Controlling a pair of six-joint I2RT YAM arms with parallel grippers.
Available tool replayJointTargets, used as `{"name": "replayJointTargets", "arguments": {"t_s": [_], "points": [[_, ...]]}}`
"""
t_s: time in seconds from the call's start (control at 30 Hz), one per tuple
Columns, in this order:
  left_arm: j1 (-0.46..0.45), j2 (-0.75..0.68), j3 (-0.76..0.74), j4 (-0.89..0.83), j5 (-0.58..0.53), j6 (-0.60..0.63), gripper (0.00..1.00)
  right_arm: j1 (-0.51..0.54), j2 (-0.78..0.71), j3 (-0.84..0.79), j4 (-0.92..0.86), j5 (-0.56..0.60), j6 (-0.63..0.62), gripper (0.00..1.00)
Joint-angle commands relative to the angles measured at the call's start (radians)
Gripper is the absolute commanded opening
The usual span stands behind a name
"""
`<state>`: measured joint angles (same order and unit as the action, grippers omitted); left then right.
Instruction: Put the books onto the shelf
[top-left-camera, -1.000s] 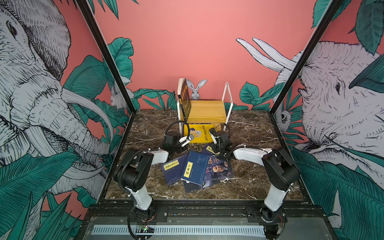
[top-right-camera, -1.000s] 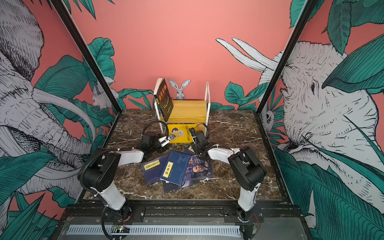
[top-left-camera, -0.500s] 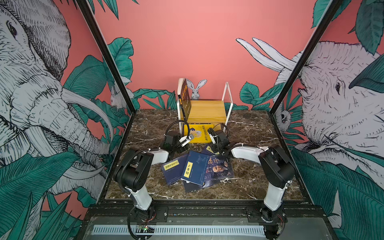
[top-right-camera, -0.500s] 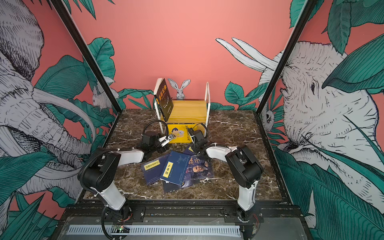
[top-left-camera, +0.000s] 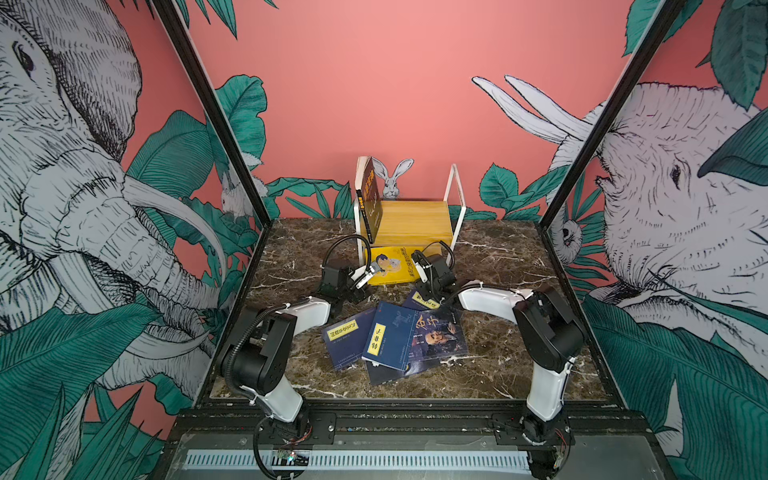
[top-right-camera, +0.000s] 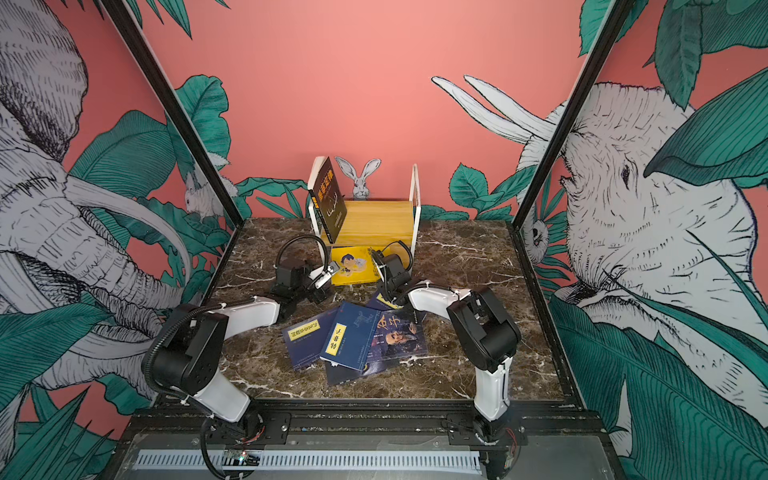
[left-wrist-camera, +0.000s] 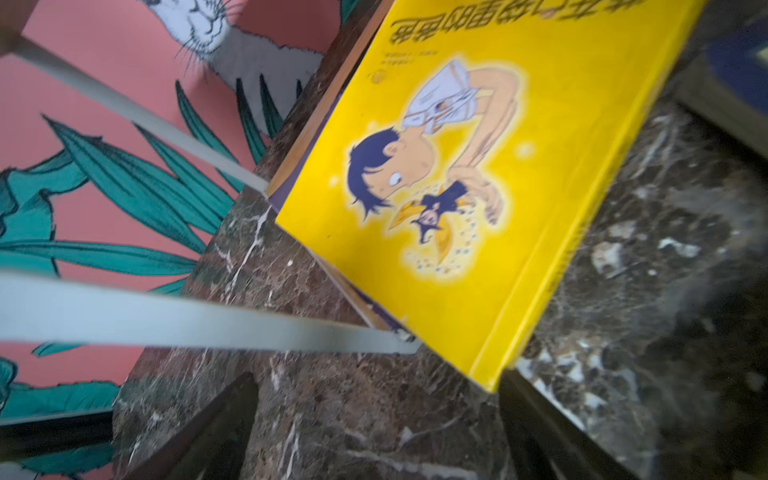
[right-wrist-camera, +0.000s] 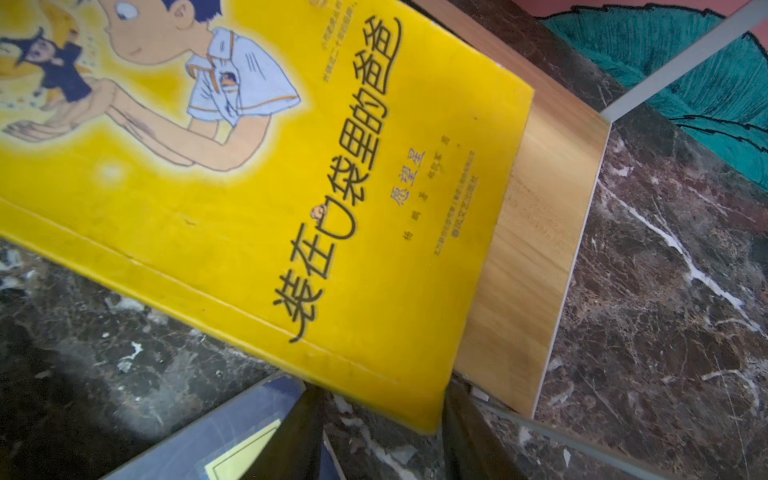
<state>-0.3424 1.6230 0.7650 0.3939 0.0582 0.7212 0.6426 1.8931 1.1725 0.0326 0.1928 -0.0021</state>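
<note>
Marble table (top-left-camera: 519, 266): yellow book (top-left-camera: 395, 270) partly on shelf (top-left-camera: 415, 220), likely light, floppy, slick; pinch its near spine. Left gripper (top-left-camera: 370, 274) wide, empty; right gripper (top-left-camera: 417, 266) half-open astride its corner.

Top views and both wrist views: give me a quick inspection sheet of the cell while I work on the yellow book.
Surface: dark veined marble tabletop.
Job's things: shelf at the back. Dark book stands tilted against the shelf's frame, on the left in both top views. Yellow book lies flat, partly on the lower board and jutting out in front. Navy books overlap in a pile on the marble.
Clutter: nothing seen.
Grippers: left gripper open at one front corner of the yellow book; right gripper open, straddling the other.
Cables: black cable loop over the left wrist, another over the right.
Surroundings: pink mural walls, black frame posts.
</note>
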Motion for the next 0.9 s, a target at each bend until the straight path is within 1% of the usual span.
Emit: {"name": "replayJointTargets", "arguments": {"t_s": [0.0, 0.03, 0.1, 0.2, 0.33, 0.43, 0.5, 0.57, 0.6, 0.73, 0.87], "points": [[0.013, 0.005, 0.017, 0.010, 0.000, -0.016, 0.93, 0.014, 0.000, 0.021, 0.029, -0.010, 0.010, 0.48], [0.014, 0.005, 0.011, 0.014, 0.013, -0.006, 0.94, 0.015, -0.006, 0.017, 0.028, -0.005, 0.005, 0.49], [0.014, 0.013, 0.008, 0.026, 0.017, -0.005, 0.98, 0.015, -0.019, 0.004, 0.027, 0.005, 0.006, 0.49], [0.014, 0.018, 0.013, 0.018, 0.024, -0.007, 0.99, 0.017, -0.058, -0.037, 0.029, 0.011, 0.016, 0.51], [0.014, 0.021, 0.009, 0.007, 0.095, 0.018, 0.99, 0.016, -0.124, -0.108, 0.034, 0.033, 0.019, 0.54], [0.016, 0.043, 0.035, 0.010, 0.053, -0.027, 0.99, 0.017, -0.197, -0.169, 0.026, 0.047, 0.052, 0.55], [0.015, 0.053, 0.046, 0.018, 0.043, -0.031, 0.99, 0.017, -0.252, -0.220, 0.040, 0.051, 0.068, 0.56], [0.016, 0.072, 0.045, 0.057, 0.028, -0.031, 0.99, 0.015, -0.283, -0.269, 0.051, 0.068, 0.079, 0.56], [0.016, 0.081, 0.047, 0.072, 0.015, -0.032, 0.99, 0.014, -0.322, -0.281, 0.050, 0.078, 0.079, 0.56], [0.017, 0.090, 0.051, 0.087, -0.014, -0.035, 0.99, 0.011, -0.347, -0.294, 0.018, 0.072, 0.067, 0.55], [0.019, 0.106, 0.059, 0.130, -0.047, -0.043, 0.99, 0.009, -0.321, -0.266, 0.004, 0.060, 0.047, 0.54]]}}
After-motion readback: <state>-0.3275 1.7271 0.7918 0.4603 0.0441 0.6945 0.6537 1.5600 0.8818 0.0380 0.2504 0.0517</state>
